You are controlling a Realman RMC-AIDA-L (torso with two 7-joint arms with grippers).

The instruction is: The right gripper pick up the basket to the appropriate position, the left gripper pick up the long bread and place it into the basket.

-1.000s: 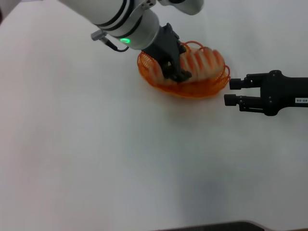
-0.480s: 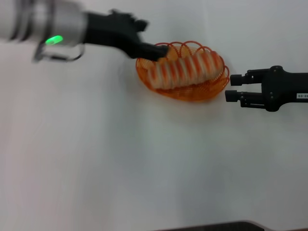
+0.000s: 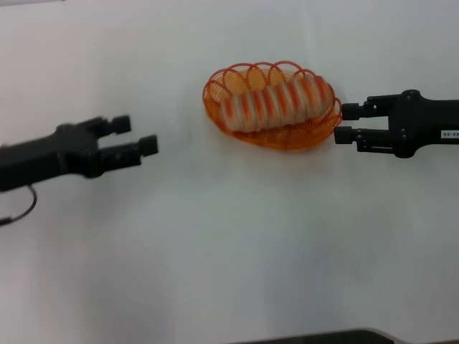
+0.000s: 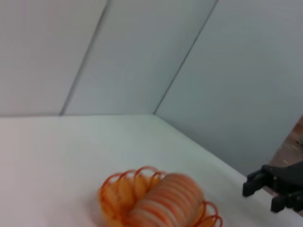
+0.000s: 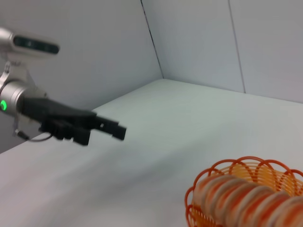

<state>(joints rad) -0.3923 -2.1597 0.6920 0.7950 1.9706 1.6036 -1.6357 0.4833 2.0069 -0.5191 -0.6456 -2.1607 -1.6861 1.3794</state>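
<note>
The orange wire basket [image 3: 287,135] sits on the white table right of centre at the back. The long bread [image 3: 276,104], striped orange and cream, lies inside it. My left gripper [image 3: 136,134] is open and empty, well to the left of the basket and low over the table. My right gripper [image 3: 346,122] is open, its fingertips just off the basket's right end. The left wrist view shows the basket [image 4: 111,189], the bread [image 4: 165,203] and the right gripper [image 4: 262,197]. The right wrist view shows the bread [image 5: 246,198], the basket [image 5: 246,163] and the left gripper [image 5: 108,132].
The white table [image 3: 229,244] spreads in front of the basket and both arms. A dark edge [image 3: 323,337] shows at the table's front. Plain grey walls [image 4: 142,56] stand behind the table.
My left gripper has let go of the bread, left it in the basket and swung away to the left and nearer. My right gripper has stayed by the basket's right end.
</note>
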